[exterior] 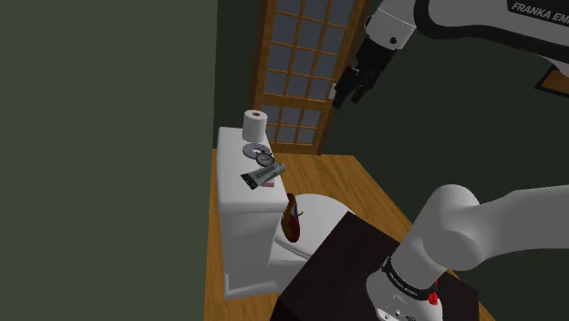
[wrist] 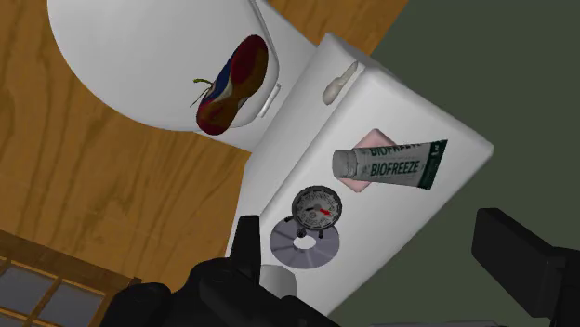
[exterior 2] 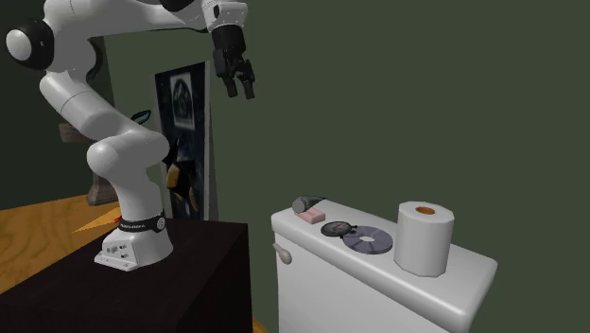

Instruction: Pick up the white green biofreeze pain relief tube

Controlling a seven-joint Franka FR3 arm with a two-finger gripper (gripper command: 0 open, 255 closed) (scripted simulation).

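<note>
I saw the all-black two-finger gripper (exterior: 349, 91) hanging high in open air, well above the white toilet tank (exterior 2: 378, 284), its fingers spread apart with nothing between them. The white and green Biofreeze tube (wrist: 395, 163) lay flat across the tank lid at the flush-lever end, its green crimped end near the lid's wall-side edge. It overlapped a small pink block (wrist: 376, 139). A bare strip of lid separated it from a round dial gauge (wrist: 318, 203). Beyond that sat a flat grey disc (wrist: 305, 243) and, at the far end, a white toilet paper roll (exterior 2: 424, 236). A red and blue shoe (wrist: 232, 84) lay on the white bowl lid below.
</note>
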